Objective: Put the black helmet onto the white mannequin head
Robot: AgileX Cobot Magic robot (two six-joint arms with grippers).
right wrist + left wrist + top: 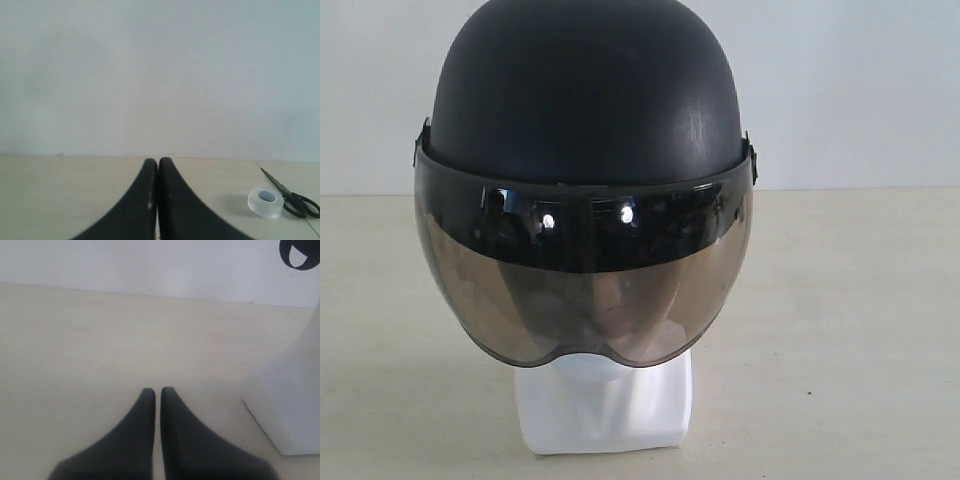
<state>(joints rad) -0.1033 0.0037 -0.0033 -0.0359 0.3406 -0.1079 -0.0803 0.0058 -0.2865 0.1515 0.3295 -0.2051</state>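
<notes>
The black helmet (585,100) sits on the white mannequin head (605,405), its smoky visor (582,285) hanging down over the face, so only the neck and base show beneath. Neither gripper appears in the exterior view. In the left wrist view my left gripper (157,390) is shut and empty above the table, with the mannequin's white base (287,405) off to one side and a bit of the helmet (299,254) at the frame's corner. My right gripper (158,161) is shut with nothing in it, facing the wall.
A roll of clear tape (266,202) and black scissors (292,196) lie on the pale table in the right wrist view. A white wall stands behind the table.
</notes>
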